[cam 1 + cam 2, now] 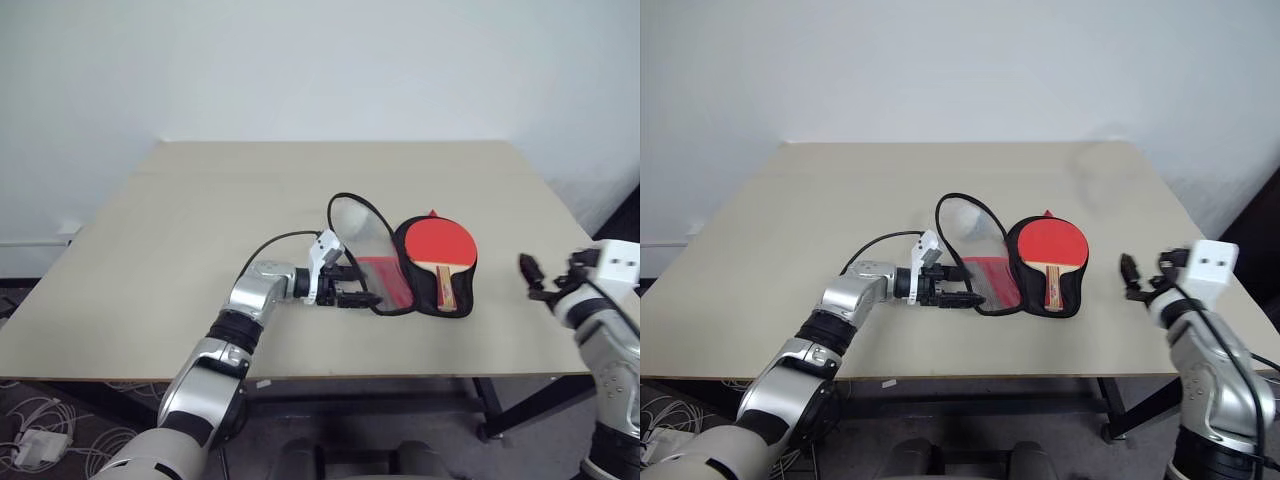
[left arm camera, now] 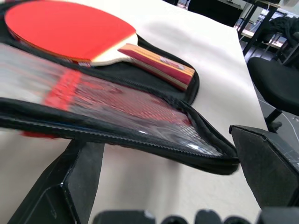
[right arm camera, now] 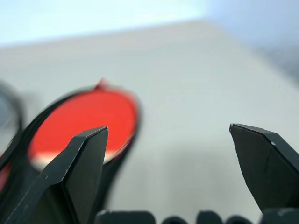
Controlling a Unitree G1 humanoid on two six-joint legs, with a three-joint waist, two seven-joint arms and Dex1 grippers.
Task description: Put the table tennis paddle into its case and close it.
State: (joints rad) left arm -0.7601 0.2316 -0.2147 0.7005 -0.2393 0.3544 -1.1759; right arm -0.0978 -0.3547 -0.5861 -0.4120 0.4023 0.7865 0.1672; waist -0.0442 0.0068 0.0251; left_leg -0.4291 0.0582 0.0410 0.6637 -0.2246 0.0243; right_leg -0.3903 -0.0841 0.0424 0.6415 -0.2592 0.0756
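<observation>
The table tennis paddle (image 1: 440, 242), red rubber up and wooden handle toward the front, lies in the black half of the open case (image 1: 456, 311) at the table's middle right. The case's clear flap (image 1: 362, 232) stands tilted up on the paddle's left. My left gripper (image 1: 355, 297) is open at the flap's lower front edge. In the left wrist view the flap's black rim (image 2: 140, 144) runs between the two spread fingers (image 2: 70, 186). My right gripper (image 1: 535, 278) hovers open and empty to the right of the case, and the paddle (image 3: 84, 119) shows ahead of it.
The beige table (image 1: 200, 220) stands against a white wall, with bare surface left of and behind the case. The front edge is close below my left arm. A black office chair (image 2: 275, 84) stands beyond the table's side. Cables (image 1: 40, 440) lie on the floor at the left.
</observation>
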